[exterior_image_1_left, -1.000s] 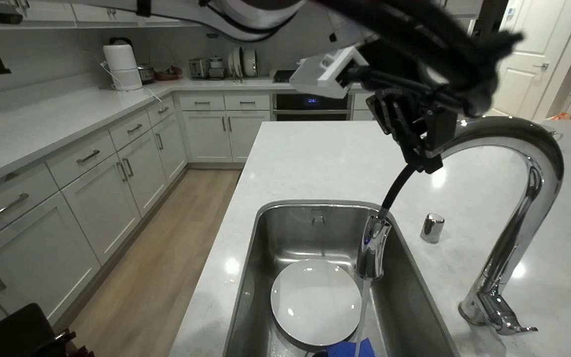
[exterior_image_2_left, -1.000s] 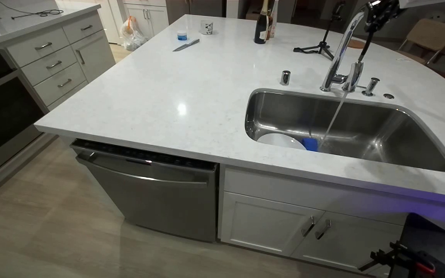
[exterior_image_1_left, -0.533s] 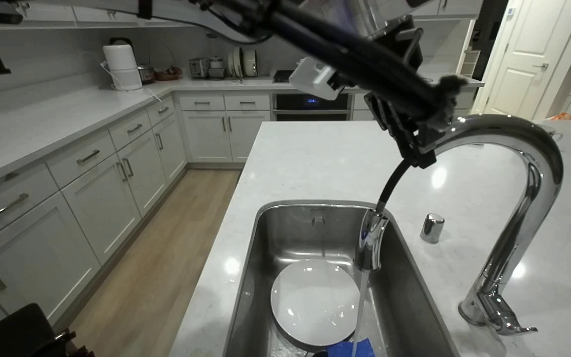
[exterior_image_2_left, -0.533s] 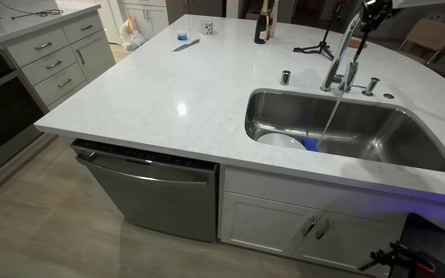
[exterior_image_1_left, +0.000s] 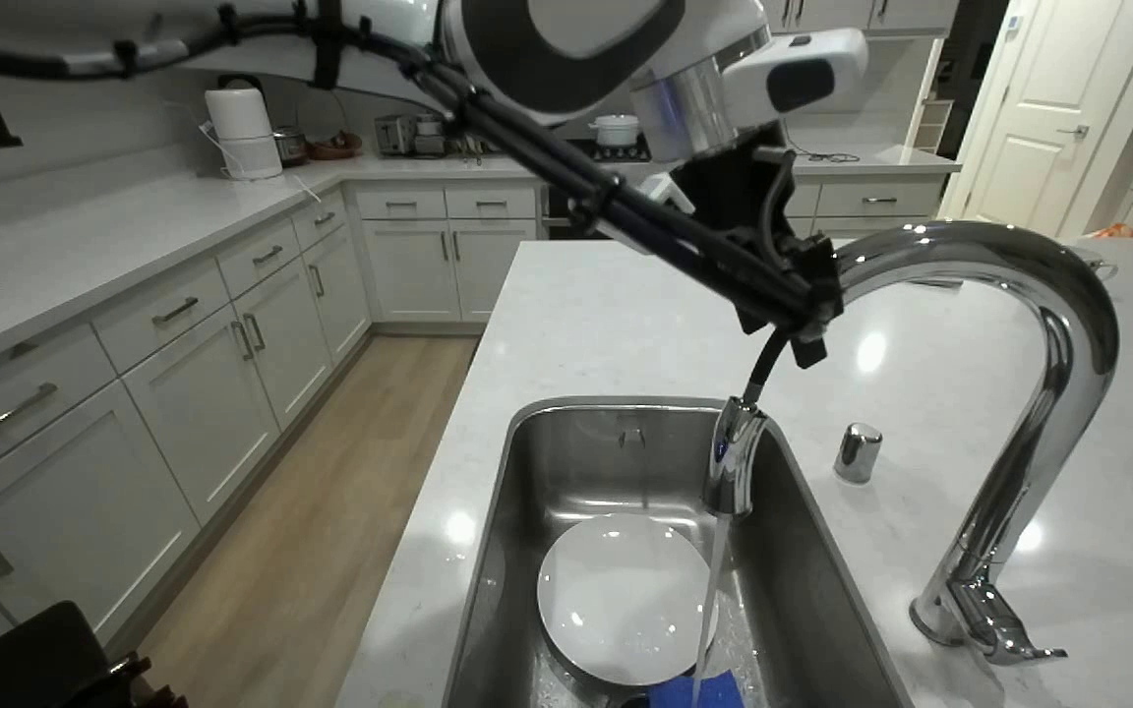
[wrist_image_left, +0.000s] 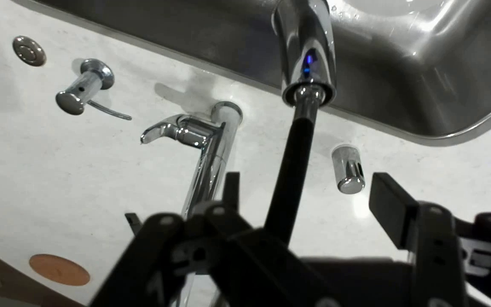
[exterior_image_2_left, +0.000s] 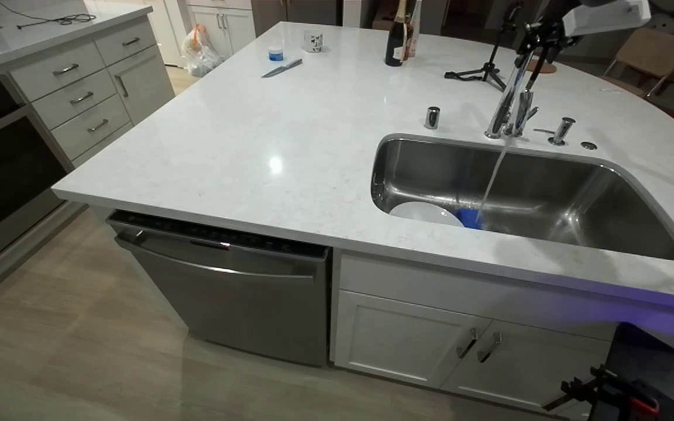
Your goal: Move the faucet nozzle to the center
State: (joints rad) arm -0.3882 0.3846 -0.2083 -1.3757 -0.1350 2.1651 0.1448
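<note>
Plainly, the Robotiq gripper (wrist_image_left: pixel 307 194) stands wide, its two fingers (wrist_image_left: pixel 392 209) well apart in the wrist view and clamped on nothing. The black hose (wrist_image_left: pixel 290 166) shows in the gap, with white surface visible to either side; lower down it passes behind the gripper's linkage, where contact cannot be told.

The hose ends in the faucet nozzle (exterior_image_1_left: pixel 736 457), a chrome spray head hanging clear of its spout, mouth downward and slightly tilted. In an exterior view it is over the right side of the stainless-steel sink (exterior_image_1_left: pixel 822 610), near the far end. Contents of the sink: a round white plate (exterior_image_1_left: pixel 626 600), left of the nozzle, and a blue item (exterior_image_1_left: pixel 699 691) close to the plate's near edge, sponge or cloth uncertain. A water stream (exterior_image_1_left: pixel 714 580) falls from the nozzle and comes down at or beside the blue item.

Right of the sink, the gooseneck faucet (exterior_image_1_left: pixel 1088 334) rises from the countertop (exterior_image_1_left: pixel 626 324); a chrome cap (exterior_image_1_left: pixel 859 452) stands upright nearby.

On the far part of the island, in an exterior view: a dark bottle (exterior_image_2_left: pixel 394 49), a patterned cup (exterior_image_2_left: pixel 313 42), and a blue-and-white jar (exterior_image_2_left: pixel 276 54) near a knife (exterior_image_2_left: pixel 282 68). Contents of these containers cannot be determined, nor those of the plastic bag (exterior_image_2_left: pixel 201 55) beyond.
</note>
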